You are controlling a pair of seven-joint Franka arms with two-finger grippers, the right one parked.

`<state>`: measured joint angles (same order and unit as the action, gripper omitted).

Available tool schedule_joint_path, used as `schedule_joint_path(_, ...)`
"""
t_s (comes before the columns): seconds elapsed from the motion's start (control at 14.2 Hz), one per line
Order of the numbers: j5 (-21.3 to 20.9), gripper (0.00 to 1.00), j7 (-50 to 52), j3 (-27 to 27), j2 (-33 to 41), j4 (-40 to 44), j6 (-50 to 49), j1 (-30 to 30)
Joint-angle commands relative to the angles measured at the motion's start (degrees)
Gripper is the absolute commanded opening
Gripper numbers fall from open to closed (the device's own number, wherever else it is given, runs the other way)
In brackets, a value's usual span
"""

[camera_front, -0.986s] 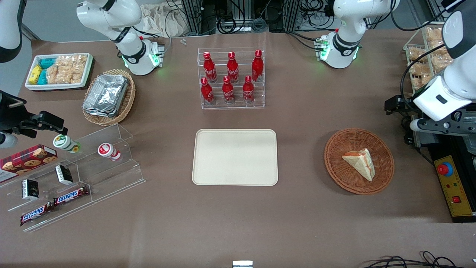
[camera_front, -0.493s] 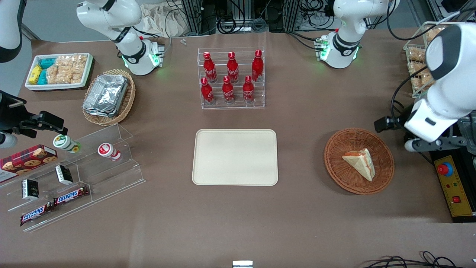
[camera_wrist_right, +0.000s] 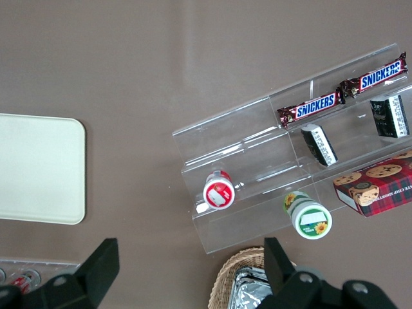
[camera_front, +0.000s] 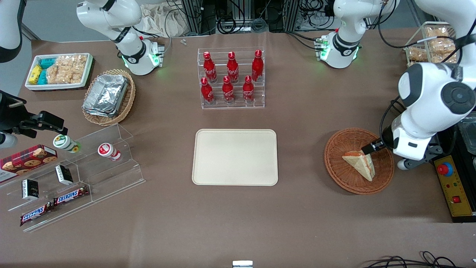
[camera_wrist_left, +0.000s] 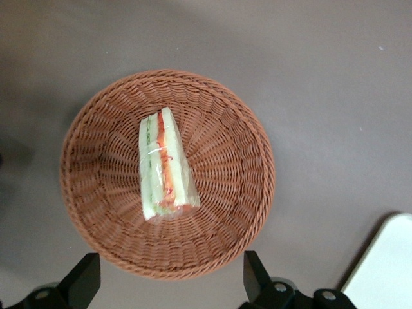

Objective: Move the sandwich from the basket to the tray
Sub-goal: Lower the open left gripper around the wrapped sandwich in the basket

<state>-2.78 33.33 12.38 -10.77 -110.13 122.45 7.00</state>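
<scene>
The sandwich, a wrapped white wedge with red, orange and green filling, lies in the round reddish-brown basket toward the working arm's end of the table. In the left wrist view the sandwich rests near the middle of the basket. My left gripper hangs above the basket's rim, apart from the sandwich. Its fingers stand wide open around the gripper's middle, with nothing held. The cream tray lies bare at the table's middle, and a corner of the tray shows in the wrist view.
A rack of red bottles stands farther from the camera than the tray. A yellow control box lies beside the basket at the table's edge. A wire rack of bagged snacks stands nearby. An acrylic shelf and a foil-container basket sit toward the parked arm's end.
The left arm has swung from the table's edge toward the basket and lowered. Its gripper now hangs over the basket's rim, close to the sandwich. The sandwich has not moved.
</scene>
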Motion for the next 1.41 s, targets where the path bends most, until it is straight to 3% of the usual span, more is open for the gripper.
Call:
schedule_joint_path(0.0,-3.4,1.00,6.5,0.1,-3.6,-0.3,4.2,0.2)
schedule_joint_path(0.35,-4.1,1.00,14.2,-1.2,-7.5,-0.3,7.5,0.2)
schedule_joint_path(1.34,-4.1,1.00,19.1,-1.9,-11.1,-4.6,16.2,0.2)
